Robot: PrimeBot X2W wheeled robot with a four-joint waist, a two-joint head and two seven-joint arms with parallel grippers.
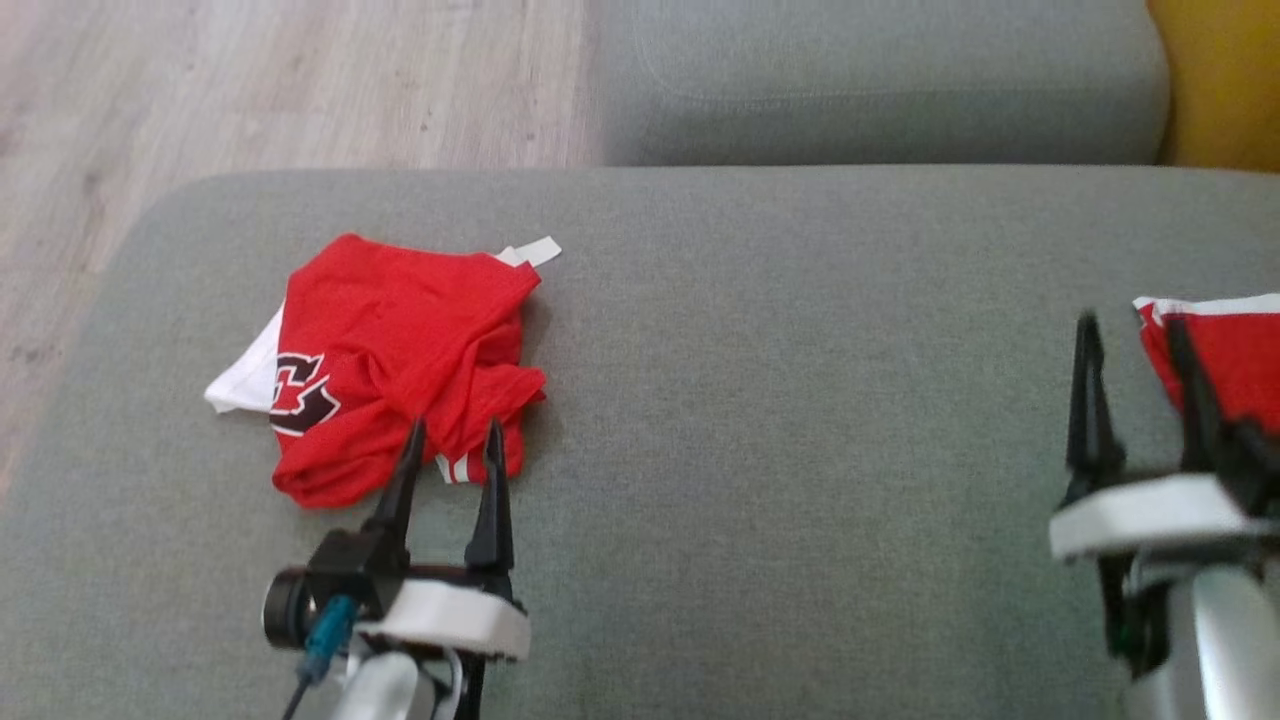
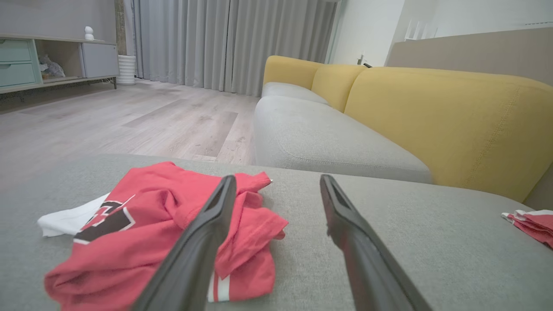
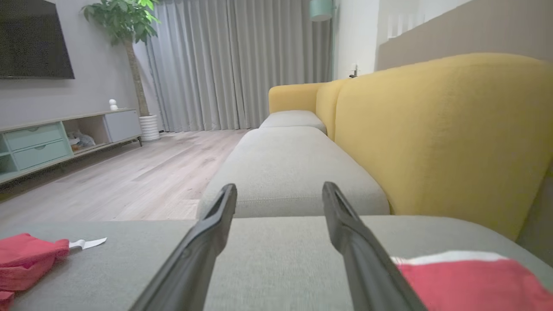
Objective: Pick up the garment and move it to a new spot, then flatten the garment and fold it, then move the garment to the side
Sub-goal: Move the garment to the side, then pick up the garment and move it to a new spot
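- My left claw [image 1: 455, 428] is spread wide, empty, tips at the near edge of the crumpled red-and-white jersey [image 1: 400, 340] on the grey fabric sofa cushion [image 1: 750, 400]
- My right claw [image 1: 1128, 325], also spread, grips nothing, just beside a second red cloth [image 1: 1230, 350]
- Best pinch a thick fold, not one layer
- Wooden floor [image 1: 250, 80] lies past the left edge; the bare middle offers room

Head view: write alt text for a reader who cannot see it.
A crumpled red shirt lies on the left of a grey cushion, with the open left gripper at its near edge. At the right, the open right gripper is at a second red garment cut off by the frame edge.
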